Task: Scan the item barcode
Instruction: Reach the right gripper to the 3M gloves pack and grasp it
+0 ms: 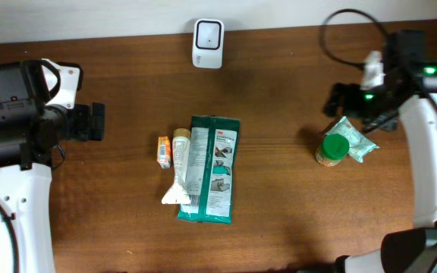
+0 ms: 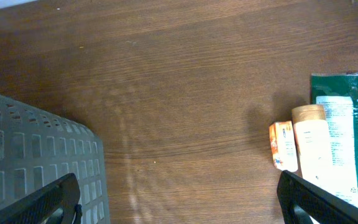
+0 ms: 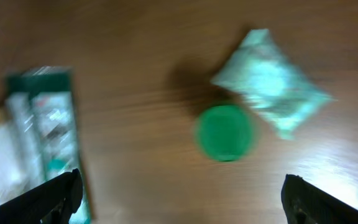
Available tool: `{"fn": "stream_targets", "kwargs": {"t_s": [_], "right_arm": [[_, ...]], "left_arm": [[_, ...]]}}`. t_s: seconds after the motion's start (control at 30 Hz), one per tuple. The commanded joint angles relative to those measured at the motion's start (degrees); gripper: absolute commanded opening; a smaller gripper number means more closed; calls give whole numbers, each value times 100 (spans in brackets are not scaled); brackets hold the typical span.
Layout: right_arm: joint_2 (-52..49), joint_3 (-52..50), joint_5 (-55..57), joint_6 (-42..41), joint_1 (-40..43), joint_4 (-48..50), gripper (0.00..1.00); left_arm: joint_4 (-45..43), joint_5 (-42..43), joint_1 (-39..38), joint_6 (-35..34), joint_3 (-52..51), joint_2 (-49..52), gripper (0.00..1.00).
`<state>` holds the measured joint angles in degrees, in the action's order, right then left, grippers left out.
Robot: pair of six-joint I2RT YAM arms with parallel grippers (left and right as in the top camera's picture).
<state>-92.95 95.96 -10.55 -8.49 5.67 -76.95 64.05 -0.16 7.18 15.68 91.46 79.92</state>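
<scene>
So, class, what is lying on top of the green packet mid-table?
A white tube lies along the packet's left edge and seems to overlap it. The strip of packet beneath the tube is hidden. Nothing else rests on the packet.

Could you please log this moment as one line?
left gripper: open, empty | right gripper: open, empty, near green-lidded jar | white scanner: unused

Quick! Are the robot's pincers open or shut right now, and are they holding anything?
Left pincer: open, holding nothing.
Right pincer: open, holding nothing; the green-lidded jar is not gripped.
</scene>
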Motion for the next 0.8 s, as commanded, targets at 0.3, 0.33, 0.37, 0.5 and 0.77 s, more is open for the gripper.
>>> {"fn": "stream_targets", "kwargs": {"t_s": [0.3, 0.33, 0.37, 0.5, 0.77], "right_arm": [[-1281, 68, -1047, -560, -2367, 404, 85], [-1399, 68, -1036, -664, -2522, 557, 80], [-1495, 66, -1025, -673, -2673, 741, 74], [-2015, 59, -979, -1322, -3244, 1460, 29], [-2955, 37, -931, -1759, -4022, 1707, 4]], "left_arm": [[7, 63, 11, 87, 48, -76, 99], [7, 63, 11, 87, 48, -76, 99], [7, 63, 11, 87, 48, -76, 99], [4, 63, 11, 87, 48, -76, 99], [7, 63, 11, 87, 48, -76, 99]]}}
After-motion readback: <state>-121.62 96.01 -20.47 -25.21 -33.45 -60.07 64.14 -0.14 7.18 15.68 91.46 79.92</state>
